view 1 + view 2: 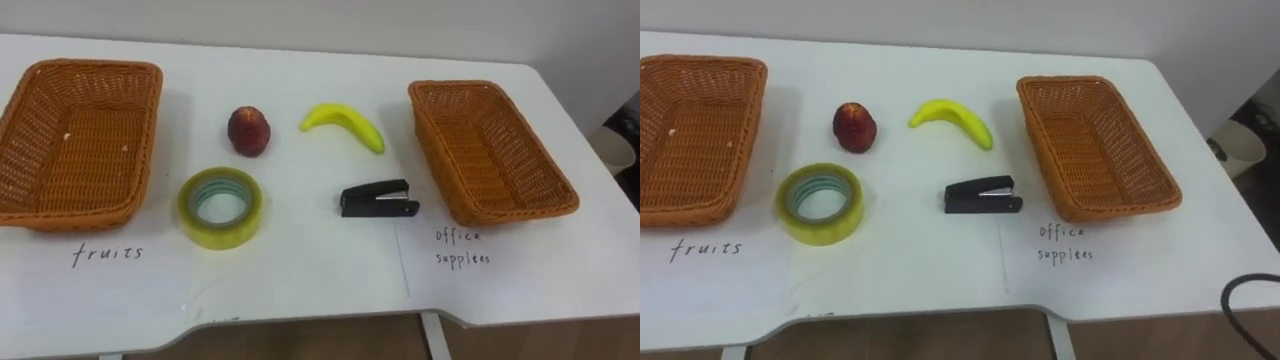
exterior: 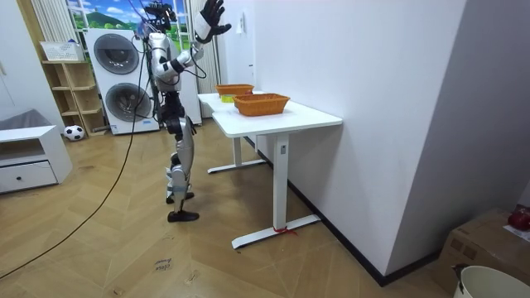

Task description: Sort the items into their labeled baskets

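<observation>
Right hand [image 2: 211,18] high, fingers spread (empty), beside white table [image 1: 300,275] with 2 baskets [image 1: 460,86]; wood floor [image 2: 99,248].

- I see the robot upright in the room view, both feet on the floor, one foot set a little ahead of the other.
- Its body faces the room view's right.
- The right arm, on the side of the body nearer that camera, is lifted forward and up, bent at the elbow, with the forearm rising steeply.
- The right hand [image 2: 210,20] is at about head height, its fingers [image 2: 217,8] straight and spread apart, holding nothing.
</observation>
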{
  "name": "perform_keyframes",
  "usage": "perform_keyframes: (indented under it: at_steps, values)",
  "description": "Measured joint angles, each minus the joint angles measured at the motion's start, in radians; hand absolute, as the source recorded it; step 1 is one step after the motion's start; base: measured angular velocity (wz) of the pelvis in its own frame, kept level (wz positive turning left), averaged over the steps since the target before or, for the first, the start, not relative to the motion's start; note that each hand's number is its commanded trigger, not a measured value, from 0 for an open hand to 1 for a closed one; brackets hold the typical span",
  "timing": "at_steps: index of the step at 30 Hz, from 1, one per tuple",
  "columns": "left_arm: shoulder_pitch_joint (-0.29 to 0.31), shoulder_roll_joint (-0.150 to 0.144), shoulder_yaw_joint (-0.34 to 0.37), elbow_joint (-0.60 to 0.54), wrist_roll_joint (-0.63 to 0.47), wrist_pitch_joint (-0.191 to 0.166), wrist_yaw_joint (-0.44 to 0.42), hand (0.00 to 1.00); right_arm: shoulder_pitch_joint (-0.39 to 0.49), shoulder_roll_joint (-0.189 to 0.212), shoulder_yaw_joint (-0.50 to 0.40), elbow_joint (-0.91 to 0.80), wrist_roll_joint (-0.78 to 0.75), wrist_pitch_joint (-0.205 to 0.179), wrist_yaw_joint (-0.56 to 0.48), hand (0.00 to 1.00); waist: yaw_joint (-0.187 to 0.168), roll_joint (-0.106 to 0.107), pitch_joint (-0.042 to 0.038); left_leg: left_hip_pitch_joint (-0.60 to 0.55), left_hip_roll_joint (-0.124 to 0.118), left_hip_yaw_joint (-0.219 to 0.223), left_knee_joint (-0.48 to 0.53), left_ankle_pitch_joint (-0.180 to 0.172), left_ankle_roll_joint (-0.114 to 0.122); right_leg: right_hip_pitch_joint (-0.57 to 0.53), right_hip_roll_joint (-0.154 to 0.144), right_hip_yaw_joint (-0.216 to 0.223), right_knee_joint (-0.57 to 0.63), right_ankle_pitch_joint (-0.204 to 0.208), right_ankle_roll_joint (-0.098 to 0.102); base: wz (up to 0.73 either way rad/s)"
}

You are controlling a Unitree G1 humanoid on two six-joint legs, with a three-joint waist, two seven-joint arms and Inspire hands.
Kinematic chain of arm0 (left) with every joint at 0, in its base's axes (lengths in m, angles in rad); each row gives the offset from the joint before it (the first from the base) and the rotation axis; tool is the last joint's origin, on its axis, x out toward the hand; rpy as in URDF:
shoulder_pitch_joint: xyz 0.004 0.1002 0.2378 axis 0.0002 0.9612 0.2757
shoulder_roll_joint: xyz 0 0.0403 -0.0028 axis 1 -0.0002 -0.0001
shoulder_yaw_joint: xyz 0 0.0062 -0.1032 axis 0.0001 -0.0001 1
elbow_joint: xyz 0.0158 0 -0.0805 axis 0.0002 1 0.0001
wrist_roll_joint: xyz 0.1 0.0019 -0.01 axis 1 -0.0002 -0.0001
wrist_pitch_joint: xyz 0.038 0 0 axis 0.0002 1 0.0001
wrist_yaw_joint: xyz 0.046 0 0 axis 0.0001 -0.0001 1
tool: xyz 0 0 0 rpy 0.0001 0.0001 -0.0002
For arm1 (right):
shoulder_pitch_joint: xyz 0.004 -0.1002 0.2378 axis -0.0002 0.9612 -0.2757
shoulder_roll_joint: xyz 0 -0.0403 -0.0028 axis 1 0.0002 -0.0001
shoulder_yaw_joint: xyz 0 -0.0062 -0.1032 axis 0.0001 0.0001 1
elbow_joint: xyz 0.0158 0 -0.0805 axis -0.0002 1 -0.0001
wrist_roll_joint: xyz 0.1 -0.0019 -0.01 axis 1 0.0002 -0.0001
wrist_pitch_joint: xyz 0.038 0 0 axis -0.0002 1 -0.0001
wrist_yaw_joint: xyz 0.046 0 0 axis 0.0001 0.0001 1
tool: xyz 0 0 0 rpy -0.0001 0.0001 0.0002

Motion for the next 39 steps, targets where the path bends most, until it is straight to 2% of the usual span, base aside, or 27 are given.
perform_keyframes:
  at_steps: [1, 6, 8, 15, 19, 24, 29, 34, 39]
  values:
    - [0.004, 0.0, 0.0, 0.0, 0.001, 0.0, 0.0, 0.0, -0.012, 0.0, 0.015, 0.0, -0.018, 0.0, 0.012, 0.0, 0.0, 0.002, -0.0032, 0.001, 0.0, -0.003, 0.0, 0.0, 0.0, 0.002, 0.0, -0.003, 0.0, 0.0, 0.0, 0.1]
    - [0.01, 0.001, 0.001, 0.001, 0.007, 0.0, 0.0, 0.0, -0.031, 0.0, 0.052, 0.0, -0.026, 0.003, 0.071, 0.0, 0.009, 0.012, -0.005, 0.002, 0.0, -0.02, 0.004, 0.0, 0.0, 0.013, -0.001, -0.018, 0.0, 0.0, 0.0, 0.1]
    - [0.008, 0.001, 0.0, 0.002, 0.026, 0.005, -0.001, 0.0, -0.067, -0.002, 0.09, 0.0, -0.041, 0.021, 0.095, 0.0, 0.01, 0.012, -0.0049, -0.003, 0.0, -0.02, 0.012, 0.0, 0.0, 0.013, -0.002, -0.019, 0.0, 0.0, 0.0, 0.0]
    - [-0.008, 0.004, -0.002, -0.008, 0.077, 0.01, -0.021, 0.0, -0.112, -0.01, 0.157, 0.001, -0.18, 0.042, 0.231, 0.0, 0.03, -0.004, -0.0073, -0.008, 0.0, -0.026, 0.018, 0.0, 0.0, 0.016, -0.003, -0.023, 0.002, 0.0, 0.0, 0.05]
    - [-0.018, 0.005, -0.017, -0.009, 0.088, 0.011, -0.023, 0.0, -0.121, -0.05, 0.221, 0.003, -0.18, 0.045, 0.32, 0.0, 0.037, -0.011, -0.0071, -0.01, 0.0, -0.032, 0.019, 0.0, 0.0, 0.017, -0.005, -0.041, 0.003, 0.0, 0.0, 0.04]
    - [-0.041, 0.01, -0.018, -0.008, 0.088, 0.008, -0.031, 0.0, -0.121, -0.062, 0.228, 0.029, -0.178, 0.045, 0.403, 0.0, 0.057, -0.016, -0.0009, -0.015, -0.001, -0.052, 0.025, 0.0, 0.0, 0.023, -0.007, -0.058, 0.001, 0.0, 0.0, 0.1]
    - [-0.049, 0.012, -0.016, -0.009, 0.088, 0.006, -0.049, 0.0, -0.121, -0.067, 0.234, 0.087, -0.178, 0.045, 0.495, 0.0, 0.063, -0.022, -0.0041, -0.022, -0.002, -0.067, 0.028, 0.0, 0.0, 0.027, -0.007, -0.069, -0.001, 0.0, 0.0, 0.12]
    - [-0.051, 0.013, -0.016, -0.013, 0.088, 0.004, -0.049, 0.0, -0.122, -0.069, 0.26, 0.157, -0.176, 0.046, 0.577, 0.0, 0.085, -0.021, -0.0033, -0.025, -0.003, -0.065, 0.028, 0.0, 0.0, 0.028, -0.007, -0.068, -0.012, 0.0, 0.0, 0.0]
    - [-0.05, 0.018, -0.016, -0.02, 0.088, 0.002, -0.049, 0.0, -0.122, -0.072, 0.293, 0.166, -0.176, 0.057, 0.652, 0.0, 0.085, -0.02, -0.002, -0.03, -0.002, -0.066, 0.028, 0.0, 0.0, 0.024, -0.005, -0.068, -0.015, 0.0, 0.0, 0.0]
